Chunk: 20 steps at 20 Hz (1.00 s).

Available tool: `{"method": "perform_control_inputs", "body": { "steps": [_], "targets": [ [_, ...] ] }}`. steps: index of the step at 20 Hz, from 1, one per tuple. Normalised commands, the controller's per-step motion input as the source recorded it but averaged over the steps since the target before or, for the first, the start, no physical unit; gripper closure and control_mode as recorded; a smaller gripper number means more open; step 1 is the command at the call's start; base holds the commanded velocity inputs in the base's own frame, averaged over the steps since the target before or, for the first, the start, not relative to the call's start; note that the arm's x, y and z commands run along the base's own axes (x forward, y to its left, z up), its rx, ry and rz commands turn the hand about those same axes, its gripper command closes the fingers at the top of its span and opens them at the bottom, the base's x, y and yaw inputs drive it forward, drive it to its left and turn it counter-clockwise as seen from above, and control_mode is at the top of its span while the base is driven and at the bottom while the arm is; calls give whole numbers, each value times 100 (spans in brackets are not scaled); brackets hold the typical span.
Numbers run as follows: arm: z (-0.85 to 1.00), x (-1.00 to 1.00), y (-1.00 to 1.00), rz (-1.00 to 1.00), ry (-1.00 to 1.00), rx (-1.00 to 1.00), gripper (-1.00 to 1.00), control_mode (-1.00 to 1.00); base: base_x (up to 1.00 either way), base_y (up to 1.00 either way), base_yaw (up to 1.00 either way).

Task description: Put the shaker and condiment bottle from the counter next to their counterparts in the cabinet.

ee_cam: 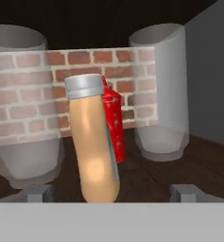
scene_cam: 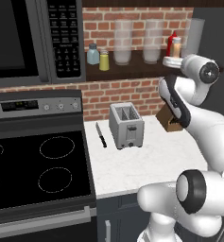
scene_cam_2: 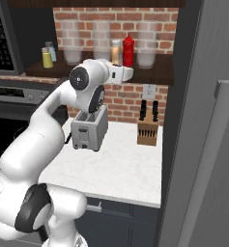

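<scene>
Bottle (ee_cam: 93,142) close before the hand camera, up on the shelf (ee_cam: 179,170) beside the red squeeze bottle (ee_cam: 113,120).

The orange-tan bottle stands slightly tilted between the two finger tips, which sit wide apart, clear of its sides, so the gripper (scene_cam_2: 127,72) looks open and holds nothing. I judge it is set here because the red squeeze bottle just behind it is its counterpart. Clear jars (ee_cam: 163,90) flank the pair against the brick wall. The yellow shaker (scene_cam: 104,60) already stands touching or nearly touching the blue-grey shaker (scene_cam: 92,54) at the shelf's other end. Below, the counter (scene_cam: 146,160) bears the toaster (scene_cam: 126,125), a knife (scene_cam: 101,134) and a knife block (scene_cam_2: 147,130).
</scene>
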Motion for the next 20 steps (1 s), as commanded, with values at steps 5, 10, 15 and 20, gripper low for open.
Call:
{"method": "perform_control_inputs", "body": {
  "steps": [5,10,15,20],
  "targets": [
    [29,-76,0,0,-17,0,-100,-100,0,0,0],
    [41,-97,5,1,-20,0,-100,-100,0,0,0],
    [40,-100,41,0,-9,0,-100,-100,0,0,0],
    [22,-100,49,-4,-4,0,-100,-100,0,0,0]
  ]
}}
